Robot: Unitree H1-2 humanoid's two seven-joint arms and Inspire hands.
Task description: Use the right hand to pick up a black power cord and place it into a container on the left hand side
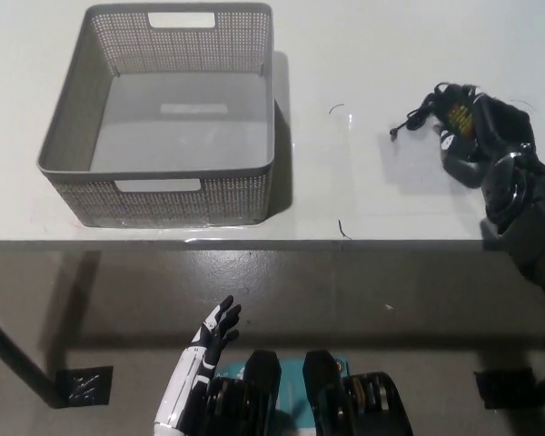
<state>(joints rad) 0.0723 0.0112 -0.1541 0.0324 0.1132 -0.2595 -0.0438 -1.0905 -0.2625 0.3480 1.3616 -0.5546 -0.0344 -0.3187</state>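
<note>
The black power cord (416, 116) hangs from my black right hand (480, 136) at the table's right side. My right hand is shut on the cord's adapter block (456, 114), which shows a yellow label. The thin cable end trails to the left, and a soft shadow beneath it suggests it is off the white table (345, 182). A grey mesh basket (163, 195) with nothing inside stands at the left of the table. Low at the bottom left, below the table's edge, my white left hand (209, 341) rests with its fingers apart, holding nothing.
The table's front edge (254, 242) runs across the middle of the view, with grey floor below it. Two small dark curved marks (336, 109) lie on the table between basket and cord. A dark table leg with a foot plate (82, 386) stands at the lower left.
</note>
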